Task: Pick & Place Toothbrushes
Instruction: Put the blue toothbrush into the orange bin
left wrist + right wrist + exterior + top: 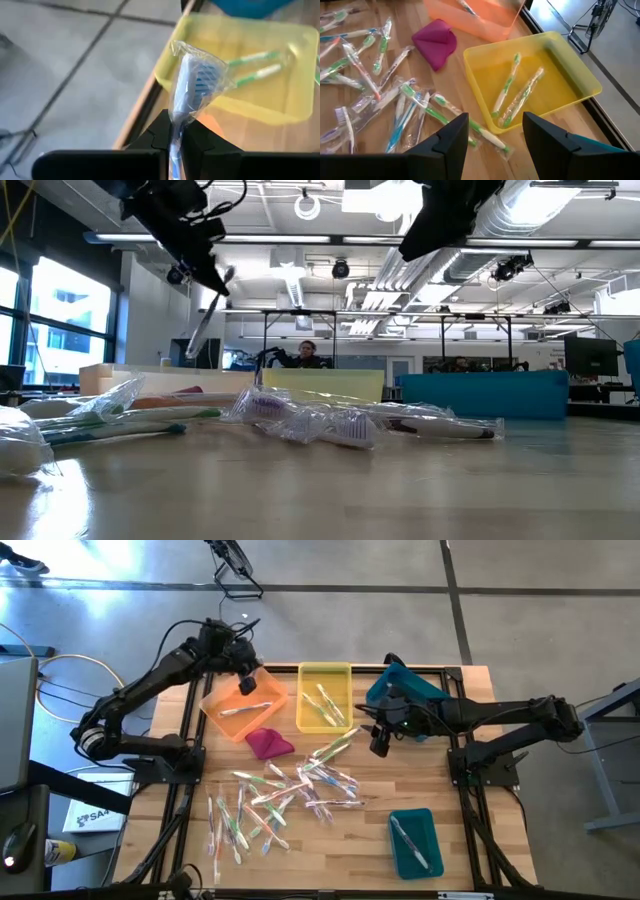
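From the high view I see my left gripper (247,683) over the orange bin (243,705); the toothbrushes (285,795) lie scattered mid-table. Left wrist: fingers pinch a wrapped blue toothbrush (192,85). Right wrist: right gripper (492,132) spread, empty. No readable labels.

Wrapped toothbrushes (290,795) lie scattered mid-table; 1 blue toothbrush (192,87) is held upright.
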Robot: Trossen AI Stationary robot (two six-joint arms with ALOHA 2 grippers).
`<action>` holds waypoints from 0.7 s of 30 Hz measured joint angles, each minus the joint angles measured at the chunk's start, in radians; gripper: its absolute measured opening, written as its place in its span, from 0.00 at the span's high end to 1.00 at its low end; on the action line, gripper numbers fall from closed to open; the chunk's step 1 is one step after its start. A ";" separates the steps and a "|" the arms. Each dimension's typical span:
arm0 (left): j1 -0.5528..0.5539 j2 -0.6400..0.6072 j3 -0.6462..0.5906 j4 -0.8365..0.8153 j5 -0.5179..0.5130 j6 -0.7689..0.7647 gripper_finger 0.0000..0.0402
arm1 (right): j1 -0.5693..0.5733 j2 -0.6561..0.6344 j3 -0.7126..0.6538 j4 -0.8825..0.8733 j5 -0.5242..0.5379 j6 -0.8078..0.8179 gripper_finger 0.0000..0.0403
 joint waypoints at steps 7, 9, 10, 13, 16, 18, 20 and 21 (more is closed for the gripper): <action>-0.002 0.000 -0.007 -0.094 -0.005 -0.038 0.98 | 0.000 0.000 0.000 0.000 -0.006 -0.001 0.55; -0.002 0.000 -0.014 -0.115 -0.028 -0.063 0.97 | 0.000 0.000 0.000 0.001 -0.007 -0.001 0.55; -0.002 0.000 -0.021 -0.121 -0.049 -0.076 0.97 | 0.000 0.000 0.000 0.001 -0.007 -0.001 0.55; -0.002 0.001 -0.052 -0.126 -0.102 -0.109 0.98 | 0.000 0.001 0.000 0.001 -0.008 -0.001 0.55; -0.002 0.002 -0.086 -0.130 -0.104 -0.138 0.98 | 0.000 0.001 0.000 0.001 -0.008 -0.001 0.55; -0.002 0.002 -0.106 -0.130 -0.103 -0.161 0.98 | 0.000 0.001 0.000 0.001 -0.008 -0.001 0.55; -0.002 0.002 -0.125 -0.133 -0.101 -0.186 0.98 | 0.000 0.001 0.000 0.001 -0.008 -0.001 0.55; -0.002 0.002 -0.132 -0.137 -0.101 -0.202 0.98 | 0.000 0.001 0.000 0.001 -0.008 0.000 0.55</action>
